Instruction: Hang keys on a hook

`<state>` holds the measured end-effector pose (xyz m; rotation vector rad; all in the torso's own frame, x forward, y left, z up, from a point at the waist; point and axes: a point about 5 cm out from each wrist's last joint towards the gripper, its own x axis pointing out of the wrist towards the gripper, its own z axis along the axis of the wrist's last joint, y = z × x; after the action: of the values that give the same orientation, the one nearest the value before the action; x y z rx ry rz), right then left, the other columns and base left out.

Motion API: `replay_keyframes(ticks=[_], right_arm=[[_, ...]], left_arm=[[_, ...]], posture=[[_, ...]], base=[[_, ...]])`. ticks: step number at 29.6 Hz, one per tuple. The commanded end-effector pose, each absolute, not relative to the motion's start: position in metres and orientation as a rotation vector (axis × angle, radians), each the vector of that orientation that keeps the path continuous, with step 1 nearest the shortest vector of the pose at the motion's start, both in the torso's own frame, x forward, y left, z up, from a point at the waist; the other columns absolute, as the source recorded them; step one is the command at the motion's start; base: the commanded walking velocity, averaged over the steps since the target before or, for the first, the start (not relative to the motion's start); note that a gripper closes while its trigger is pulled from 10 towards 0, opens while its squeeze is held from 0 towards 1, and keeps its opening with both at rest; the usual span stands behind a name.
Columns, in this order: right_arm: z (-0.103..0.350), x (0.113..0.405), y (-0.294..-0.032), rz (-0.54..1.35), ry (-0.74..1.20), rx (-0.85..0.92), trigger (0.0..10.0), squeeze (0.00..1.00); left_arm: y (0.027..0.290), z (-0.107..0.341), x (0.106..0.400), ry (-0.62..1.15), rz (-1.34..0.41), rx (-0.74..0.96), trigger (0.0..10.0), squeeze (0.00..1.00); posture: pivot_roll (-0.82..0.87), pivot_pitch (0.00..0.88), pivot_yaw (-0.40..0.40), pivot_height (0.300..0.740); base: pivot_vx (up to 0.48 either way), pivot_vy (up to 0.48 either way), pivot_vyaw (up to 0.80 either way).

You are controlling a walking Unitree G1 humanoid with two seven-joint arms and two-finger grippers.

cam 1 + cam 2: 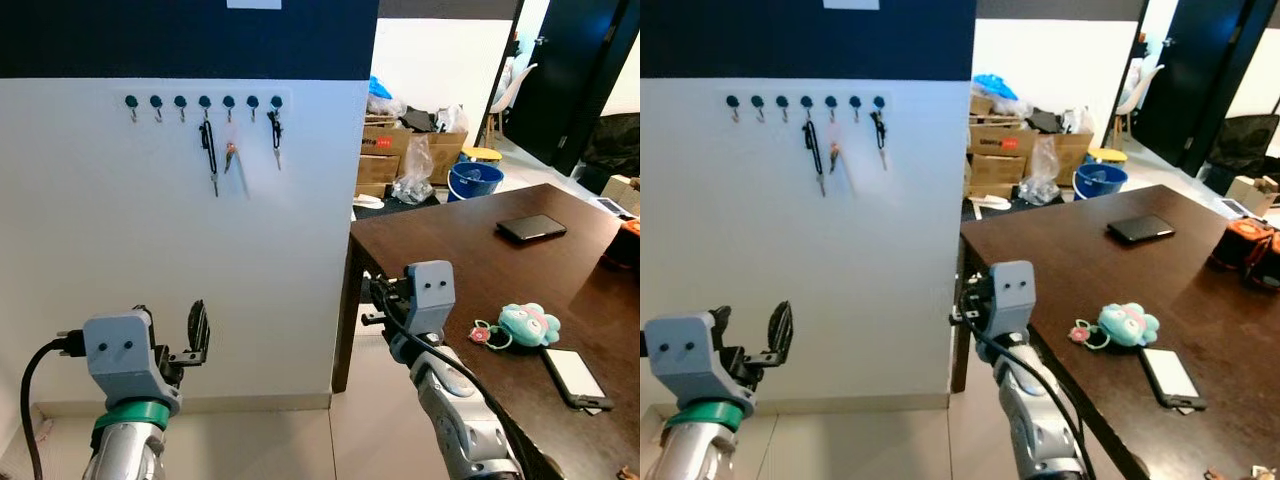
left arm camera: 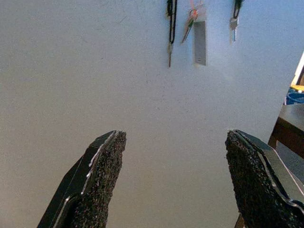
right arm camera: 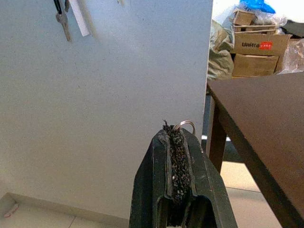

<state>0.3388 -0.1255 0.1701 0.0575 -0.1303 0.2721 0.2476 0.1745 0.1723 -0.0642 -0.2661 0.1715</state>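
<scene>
**Carry Phase: Key Ring Held, Hooks Ahead**

Head views: a row of dark round wall hooks point(image 1: 204, 102) is seen high on the white wall, three already carrying keys. The right pincer point(image 1: 378, 300) is held beside the dark wooden bench point(image 1: 470, 260), well below the hooks. An approach and a raise toward a free hook are judged necessary.

Left wrist view: the left pincer point(image 2: 173, 180) is spread wide, empty.

Right wrist view: the fingers are pressed together on a silver key ring point(image 3: 186, 125), protruding at the tips.

Glossy dark wood table point(image 1: 470, 250), matt wall point(image 1: 120, 260), rough hand pads point(image 2: 102, 175).
</scene>
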Motion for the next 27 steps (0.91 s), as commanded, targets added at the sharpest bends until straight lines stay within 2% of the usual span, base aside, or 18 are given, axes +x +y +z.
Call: replay_keyframes(ticks=[1, 7, 27], right_arm=[[0.1656, 0.338, -0.1244, 0.272, -0.114, 0.062, 10.0, 0.0], [0.1644, 0.3386, -0.1248, 0.271, -0.101, 0.073, 10.0, 0.0], [0.1643, 0.3387, -0.1235, 0.294, -0.111, 0.027, 10.0, 0.0]], left_arm=[[0.1762, 0.1705, 0.2475, -0.263, 0.177, -0.051, 10.0, 0.0], [0.1779, 0.1714, 0.2472, -0.274, 0.177, -0.062, 10.0, 0.0], [0.1836, 0.1661, 0.2476, -0.253, 0.195, -0.022, 10.0, 0.0]], posture=[[-0.17, 0.0, 0.073, 0.74], [-0.17, 0.0, 0.077, 0.74], [-0.17, 0.0, 0.075, 0.74]], base=[[0.0, 0.0, 0.0], [0.135, 0.0, -0.69], [0.296, 0.0, 0.0]])
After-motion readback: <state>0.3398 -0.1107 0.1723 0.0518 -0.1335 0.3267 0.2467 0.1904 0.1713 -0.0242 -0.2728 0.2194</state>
